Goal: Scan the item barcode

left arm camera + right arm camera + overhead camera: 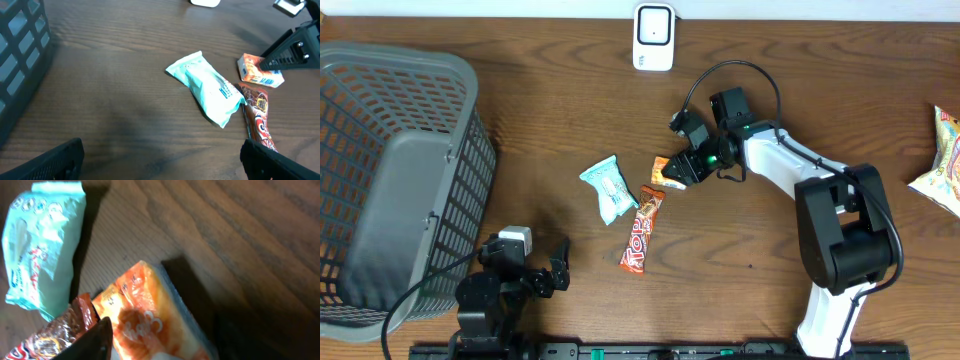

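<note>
A small orange packet lies on the wooden table, with a teal packet and a red-brown chocolate bar just left of it. My right gripper is down over the orange packet, one finger on either side. The left finger touches its edge; the other side is lost in shadow. The white scanner stands at the table's back edge. My left gripper rests wide open near the front edge, holding nothing, with the teal packet ahead of it.
A large grey plastic basket fills the left side. A yellow snack bag lies at the far right edge. The right arm's base stands at the front right.
</note>
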`<state>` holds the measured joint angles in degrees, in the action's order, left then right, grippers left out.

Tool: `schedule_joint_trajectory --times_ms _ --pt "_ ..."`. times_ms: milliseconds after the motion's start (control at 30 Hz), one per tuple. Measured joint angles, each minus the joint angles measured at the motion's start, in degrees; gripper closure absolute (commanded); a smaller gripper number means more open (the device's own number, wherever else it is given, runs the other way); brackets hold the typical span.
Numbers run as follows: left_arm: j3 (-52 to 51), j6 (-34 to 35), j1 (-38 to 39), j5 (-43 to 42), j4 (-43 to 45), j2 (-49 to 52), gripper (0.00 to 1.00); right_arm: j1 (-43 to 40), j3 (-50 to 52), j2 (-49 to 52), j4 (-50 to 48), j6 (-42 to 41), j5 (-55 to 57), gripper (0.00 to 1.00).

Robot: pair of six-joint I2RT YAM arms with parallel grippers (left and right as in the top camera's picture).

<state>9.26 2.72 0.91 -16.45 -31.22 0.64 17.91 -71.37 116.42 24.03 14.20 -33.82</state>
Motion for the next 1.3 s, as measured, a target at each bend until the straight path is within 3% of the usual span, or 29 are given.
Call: schedule_joint_trajectory --times_ms 200,500,700,833,1033,1200,1300 --pt "0.00 0.00 0.00 0.00 0.02 0.00 0.00 -0.24 0.00 1.57 0.04 -1.68 -1.16 0.99" --pt "0.00 0.00 0.00 0.00 0.00 0.00 0.00 -1.64 -0.52 1.62 2.47 -12.41 -6.21 0.99" --pt "0.00 0.00 0.00 0.00 0.00 0.00 0.00 -7.65 -1.44 0.81 5.31 -19.54 -31.91 0.99" --pt "0.00 0.00 0.00 0.00 0.02 0.00 0.00 -10.14 -2.19 -0.57 13.46 -20.94 -44.33 0.99" --pt "0.00 0.00 0.00 0.00 0.02 0.00 0.00 -10.19 -2.62 -0.79 40.87 -7.67 -50.25 0.98" --pt "0.00 0.00 0.00 0.00 0.02 0.00 0.00 -10.27 -2.80 -0.94 68.72 16.96 -47.82 0.99" --pt "0.00 0.00 0.00 0.02 0.00 0.00 0.00 -10.27 -2.54 -1.38 73.31 28.02 -45.92 0.98"
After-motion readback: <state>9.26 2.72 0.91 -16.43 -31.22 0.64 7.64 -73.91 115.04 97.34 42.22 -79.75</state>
